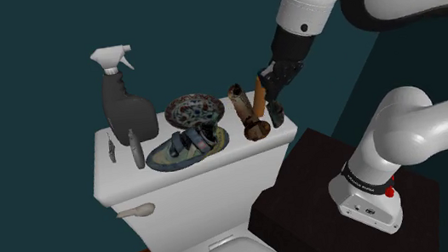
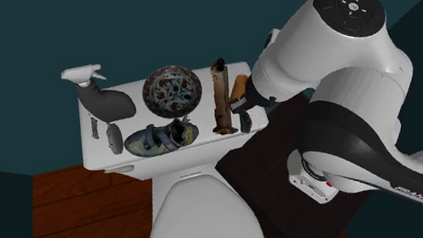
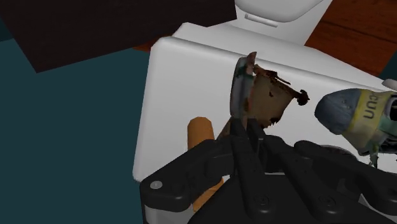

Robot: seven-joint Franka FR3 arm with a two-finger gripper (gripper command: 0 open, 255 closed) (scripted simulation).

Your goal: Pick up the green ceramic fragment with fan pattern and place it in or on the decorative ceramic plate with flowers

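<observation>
At the right end of the toilet's cistern lid point(image 1: 242, 149) in the shoulder view, the end effector point(image 1: 276, 120) hangs pointing down, an orange cylinder point(image 1: 258, 91) close beside it; whether it is apart, together or clamped on anything I cannot tell; right below its fingers in that view stands the ceramic fragment point(image 3: 266, 98), dark grey-green, long axis upright; the grasp, I judge, turns on a short downward approach to its thin edge; farther left, toward the wall, lies the flowered plate point(image 1: 192, 110), well apart from the end effector
</observation>
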